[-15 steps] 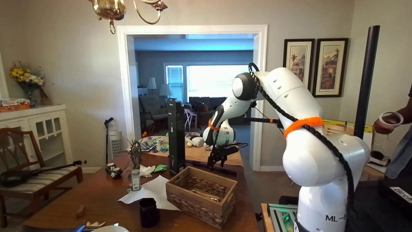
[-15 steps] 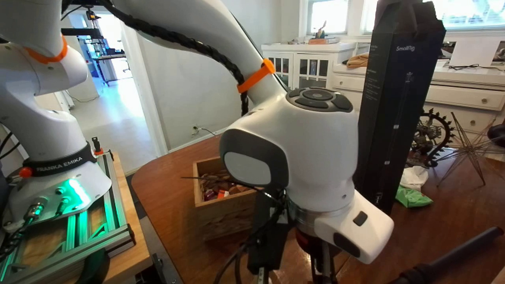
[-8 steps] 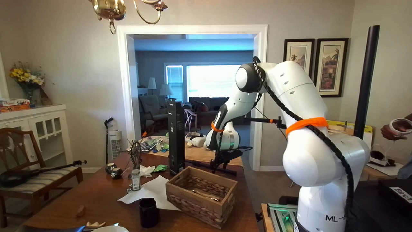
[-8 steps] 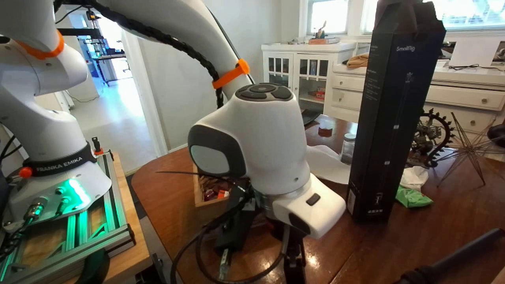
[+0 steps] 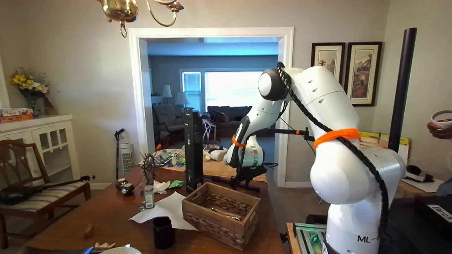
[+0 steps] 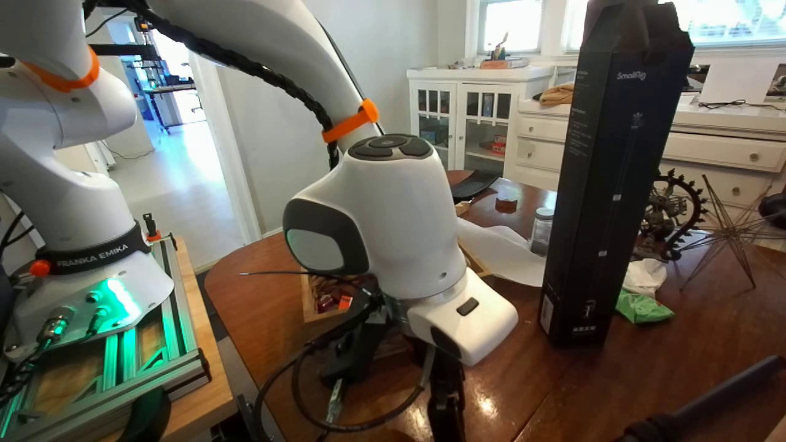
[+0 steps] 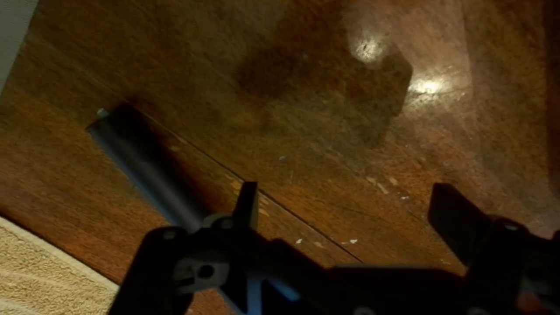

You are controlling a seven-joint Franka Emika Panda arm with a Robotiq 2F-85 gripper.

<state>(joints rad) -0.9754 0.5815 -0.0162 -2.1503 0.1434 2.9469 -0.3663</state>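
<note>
My gripper (image 7: 345, 187) stands open over the brown table (image 7: 306, 131), its jaws wide apart with only bare wood seen between them. Beneath and beside the left finger in the wrist view lies a black rod (image 7: 146, 173); its near end is hidden by the gripper. In an exterior view the gripper (image 5: 236, 181) hangs just behind a wooden wicker crate (image 5: 215, 224), with a tall black box (image 5: 193, 151) to its left. The other camera angle shows that box (image 6: 614, 190) upright, right of the arm, and the rod (image 6: 706, 393) lying at lower right.
White paper (image 5: 171, 211), a black cup (image 5: 163, 233) and a glass jar (image 5: 149, 197) stand near the crate. A spiked metal wheel (image 6: 666, 215), a wire star (image 6: 731, 230) and a green packet (image 6: 643, 306) lie beyond the tall box. A loose cable (image 6: 368, 426) loops below the wrist.
The arm has swung away from the tall black box, leftward in one exterior view and slightly right in another, slowing lately. The jaws remain wide apart. A person's hand with a white ring moved right.
</note>
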